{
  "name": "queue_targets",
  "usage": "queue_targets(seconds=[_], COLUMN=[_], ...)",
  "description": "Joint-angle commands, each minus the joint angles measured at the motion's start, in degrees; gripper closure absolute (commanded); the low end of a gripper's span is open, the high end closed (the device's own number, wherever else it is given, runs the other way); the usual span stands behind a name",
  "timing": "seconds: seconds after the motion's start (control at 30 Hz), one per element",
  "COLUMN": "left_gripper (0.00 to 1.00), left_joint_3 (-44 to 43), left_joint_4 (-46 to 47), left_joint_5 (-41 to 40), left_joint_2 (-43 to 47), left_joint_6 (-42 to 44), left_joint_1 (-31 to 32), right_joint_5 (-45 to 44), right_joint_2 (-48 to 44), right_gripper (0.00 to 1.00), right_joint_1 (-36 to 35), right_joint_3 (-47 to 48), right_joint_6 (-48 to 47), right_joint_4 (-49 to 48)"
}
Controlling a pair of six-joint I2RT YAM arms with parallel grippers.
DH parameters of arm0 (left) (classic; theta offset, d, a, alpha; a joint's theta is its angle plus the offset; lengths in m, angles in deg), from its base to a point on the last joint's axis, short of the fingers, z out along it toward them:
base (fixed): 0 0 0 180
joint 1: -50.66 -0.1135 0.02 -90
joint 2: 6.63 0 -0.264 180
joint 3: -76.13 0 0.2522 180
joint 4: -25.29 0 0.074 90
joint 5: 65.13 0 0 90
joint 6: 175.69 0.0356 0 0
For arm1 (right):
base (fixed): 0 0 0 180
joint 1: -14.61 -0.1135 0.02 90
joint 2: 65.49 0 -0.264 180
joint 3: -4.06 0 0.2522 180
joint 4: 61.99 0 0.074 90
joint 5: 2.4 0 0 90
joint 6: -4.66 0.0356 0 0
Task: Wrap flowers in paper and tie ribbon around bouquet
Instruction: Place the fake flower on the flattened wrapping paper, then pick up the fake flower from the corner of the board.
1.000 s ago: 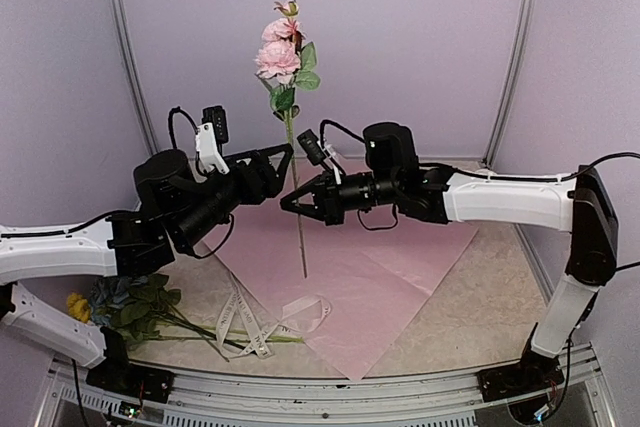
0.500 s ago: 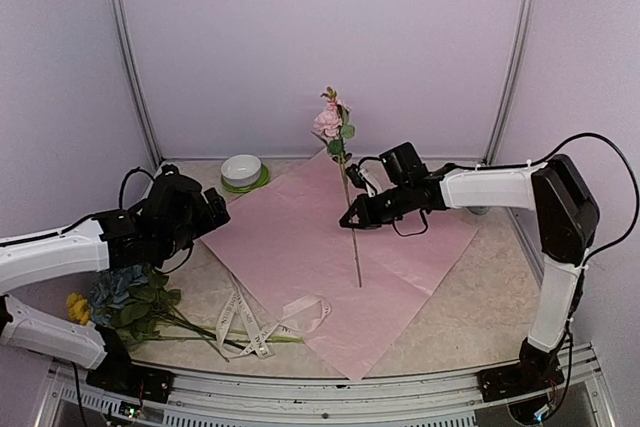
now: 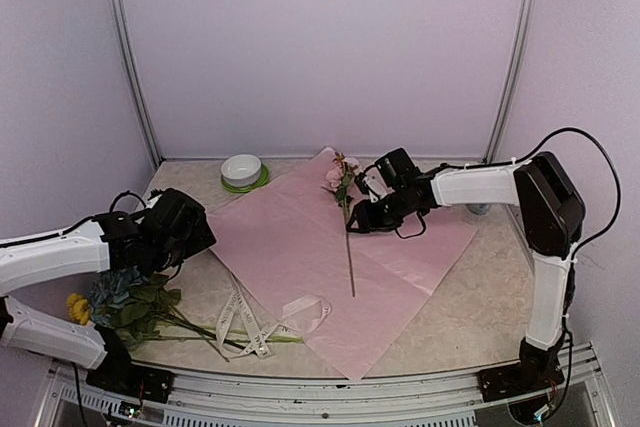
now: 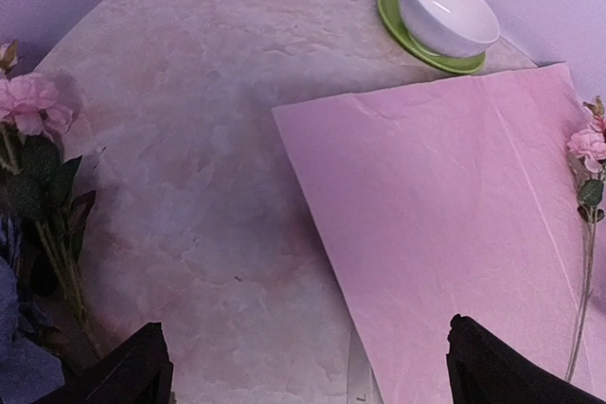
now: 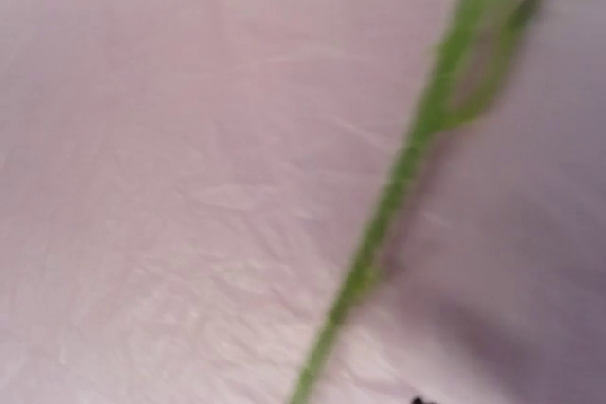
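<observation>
Early stage: the paper [image 3: 290, 247] lies flat on the bench [image 3: 470, 297], one pink stem [image 3: 349, 252] across it. The other flowers [image 3: 125, 302] and the ribbon [image 3: 250, 322] lie front left, nothing wrapped or tied yet. The left hand [image 3: 198, 230] hangs wide open near them. The right hand [image 3: 362, 222] is at the stem, its grip unclear.

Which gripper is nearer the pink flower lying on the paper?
Right. The right gripper sits at the stem of the pink flower on the paper; the left gripper hangs off the paper's left edge, beside the remaining flowers.
</observation>
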Motion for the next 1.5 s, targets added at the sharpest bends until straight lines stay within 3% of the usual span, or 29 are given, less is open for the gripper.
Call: queue_targets(seconds=[0.0,0.13,0.23,0.33,0.43,0.53,0.7,0.87,1.0,1.17,1.33,1.47], left_gripper=[0.01,0.01,0.01,0.02,0.04,0.23,0.37,0.37,0.28,0.27,0.26,0.26], left_joint_3=[0.4,4.1,7.1,2.1,-4.9,-5.8,4.9,10.5,8.4,6.2,-4.7,-2.1], left_joint_4=[-13.4,-13.8,-10.6,-20.4,-31.7,-35.0,-23.3,-18.6,-25.7,-24.7,-38.6,-39.9], left_joint_5=[-2.4,-1.9,2.2,-1.1,-4.2,-3.7,0.7,1.6,1.2,2.2,-3.8,0.4], left_joint_2=[2.1,6.1,1.2,-6.6,-11.8,-13.5,-5.7,1.6,-2.2,-3.7,-9.5,-8.1], left_joint_6=[-12.5,-20.9,-26.9,-40.8,-48.2,-51.7,-48.3,-45.4,-47.4,-45.8,-50.9,-54.8], left_joint_1=[0.8,6.4,13.0,22.6,27.6,28.3,23.2,19.6,19.5,21.2,25.5,27.2], right_joint_5=[-9.2,-11.1,-9.6,-10.3,-10.1,-9.4,-9.7,-9.8,-9.4,-8.6,-8.5,-8.1], right_joint_2=[-8.5,-11.8,-13.0,-14.0,-14.8,-15.0,-15.7,-15.9,-16.0,-16.0,-15.5,-15.5], right_gripper=[0.53,0.53,0.53,0.53,0.53,0.53,0.53,0.53,0.54,0.54,0.54,0.54], right_joint_1=[-1.5,-3.4,-4.3,-4.8,-5.1,-5.2,-5.4,-5.4,-5.4,-5.5,-5.5,-5.5], right_joint_3=[-3.1,-6.0,-7.2,-7.9,-8.6,-8.8,-9.9,-9.9,-10.0,-9.9,-9.6,-9.9], right_joint_6=[-2.5,-3.6,-4.1,-4.5,-4.9,-5.3,-5.8,-6.4,-6.5,-6.5,-6.9,-7.0], right_joint_4=[1.4,1.6,1.5,1.9,2.0,2.1,1.6,2.2,1.9,2.3,2.4,2.5])
